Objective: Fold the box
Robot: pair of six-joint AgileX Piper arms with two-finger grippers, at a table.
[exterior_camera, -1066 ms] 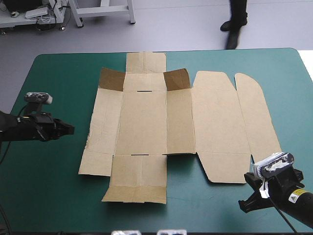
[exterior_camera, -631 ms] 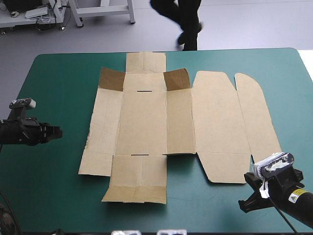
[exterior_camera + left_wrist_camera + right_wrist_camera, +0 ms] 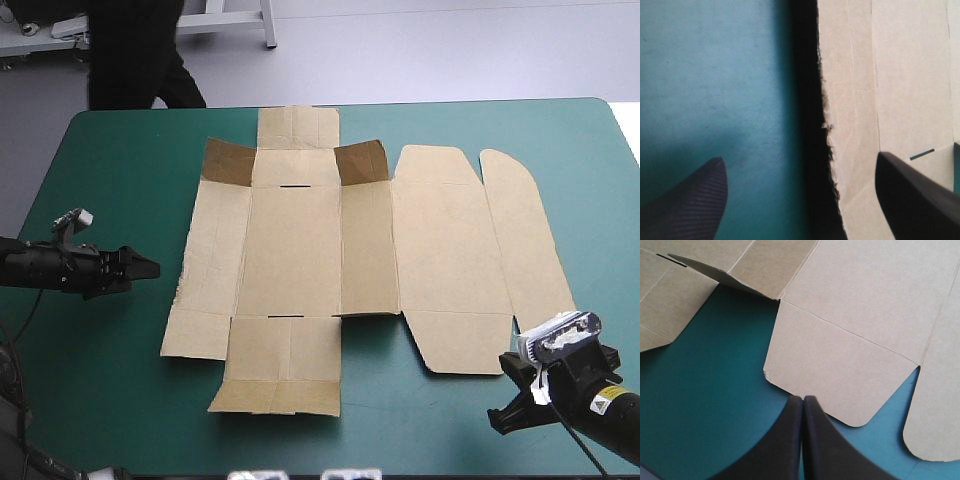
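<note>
**The left gripper (image 3: pixel 148 268) has swung back in toward the box (image 3: pixel 300 250), which has not shifted.**

The box lies flat and unfolded on the middle of the teal-green cover (image 3: pixel 110 380). Only the two small far-corner flaps (image 3: pixel 360 160) and the right side panel are tilted up, so folding has barely begun. Its ragged left edge (image 3: pixel 827 125) runs just ahead of the left gripper. That gripper sits low with its fingers spread wide, both over bare cover just short of the board. This looks like a line-up to straddle that edge and raise the side panel as a wall. The right gripper (image 3: pixel 505 415) sits near the table's near right corner with its fingers pressed together in a point. It is just short of the rounded near flap (image 3: pixel 840 370) and holds nothing, so it is probably waiting in reserve.
</note>
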